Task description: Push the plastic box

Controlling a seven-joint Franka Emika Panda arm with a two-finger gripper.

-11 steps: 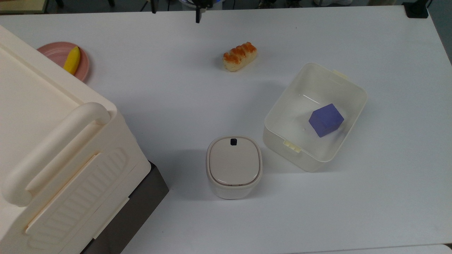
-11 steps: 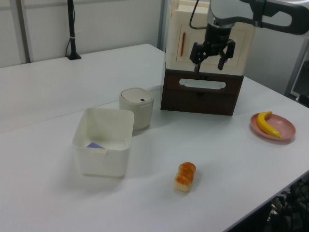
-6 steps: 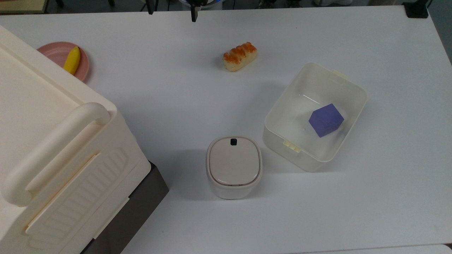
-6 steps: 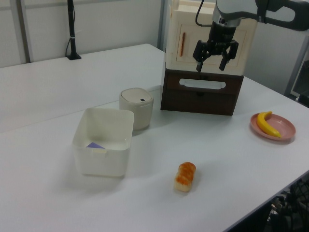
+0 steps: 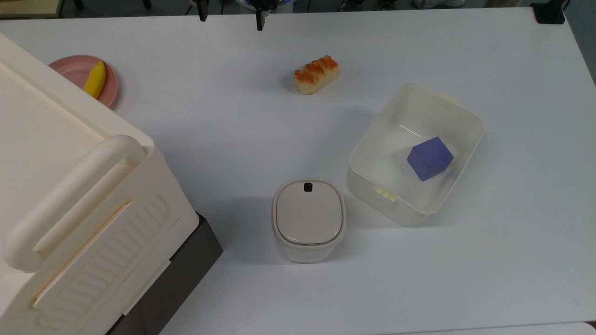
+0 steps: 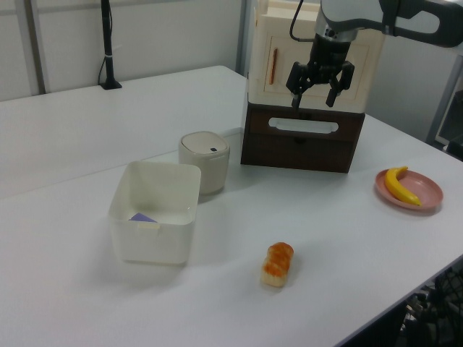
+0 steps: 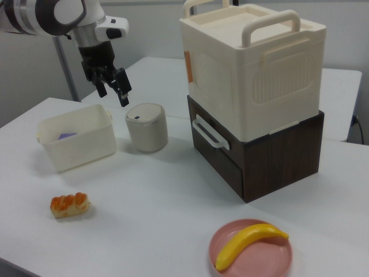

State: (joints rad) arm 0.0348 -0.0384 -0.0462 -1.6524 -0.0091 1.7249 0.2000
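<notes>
Plastic box (image 5: 415, 153): right of centre in the top view, on white tabletop (image 5: 233, 121), holding purple cube (image 5: 430, 158). Gripper (image 6: 317, 88): fingers spread apart, holding nothing, raised at upper right of the left view, well apart from box. Lidded bin (image 5: 308, 219): just beside box.
</notes>
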